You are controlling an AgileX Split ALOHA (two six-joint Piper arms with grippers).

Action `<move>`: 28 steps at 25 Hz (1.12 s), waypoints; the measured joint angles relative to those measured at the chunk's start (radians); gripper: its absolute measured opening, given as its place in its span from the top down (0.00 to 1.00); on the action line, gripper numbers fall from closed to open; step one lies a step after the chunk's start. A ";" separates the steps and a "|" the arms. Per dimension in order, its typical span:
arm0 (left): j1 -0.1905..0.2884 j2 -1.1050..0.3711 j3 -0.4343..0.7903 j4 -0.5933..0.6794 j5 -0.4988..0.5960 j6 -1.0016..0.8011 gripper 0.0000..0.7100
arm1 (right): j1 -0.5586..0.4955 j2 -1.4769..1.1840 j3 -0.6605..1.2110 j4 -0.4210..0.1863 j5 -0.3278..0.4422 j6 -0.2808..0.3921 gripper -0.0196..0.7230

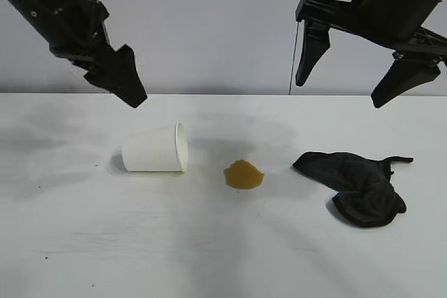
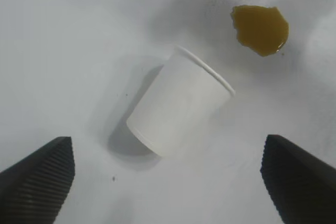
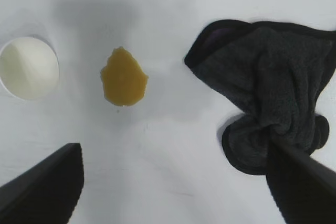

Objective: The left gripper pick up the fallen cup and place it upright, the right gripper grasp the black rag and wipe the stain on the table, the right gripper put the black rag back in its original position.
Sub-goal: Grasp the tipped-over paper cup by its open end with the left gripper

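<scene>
The white paper cup (image 1: 155,149) lies on its side on the table (image 1: 70,242), left of centre, with its mouth towards the stain. My left gripper (image 1: 135,95) hangs open above and behind it. In the left wrist view the cup (image 2: 178,103) lies ahead of the wide-apart fingers of the left gripper (image 2: 167,141), untouched. The yellowish-brown stain (image 1: 244,174) sits mid-table. To its right the black rag (image 1: 356,183) lies crumpled. My right gripper (image 1: 340,92) hovers open above and behind the rag, holding nothing. In the right wrist view, the right gripper (image 3: 176,150) looks down on the rag (image 3: 268,77), stain (image 3: 124,77) and cup (image 3: 29,67).
A grey wall stands behind the table's back edge. Bare white tabletop stretches along the front and at both sides. The stain (image 2: 261,29) lies beyond the cup's mouth in the left wrist view.
</scene>
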 joint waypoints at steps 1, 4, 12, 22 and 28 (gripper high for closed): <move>-0.010 0.017 -0.006 0.033 -0.001 0.000 0.02 | 0.000 0.000 0.000 0.000 0.000 -0.002 0.10; -0.041 0.058 -0.015 0.086 -0.015 0.003 0.02 | 0.000 0.000 0.000 0.000 0.000 -0.004 0.10; -0.108 0.113 -0.020 0.104 -0.089 0.118 0.02 | 0.000 0.000 0.000 0.000 0.000 -0.020 0.10; -0.137 0.128 -0.026 0.102 -0.137 0.158 0.02 | 0.000 0.000 0.000 0.000 0.009 -0.029 0.10; -0.137 0.193 -0.026 0.100 -0.149 0.180 0.02 | 0.000 0.000 0.000 0.000 0.025 -0.031 0.10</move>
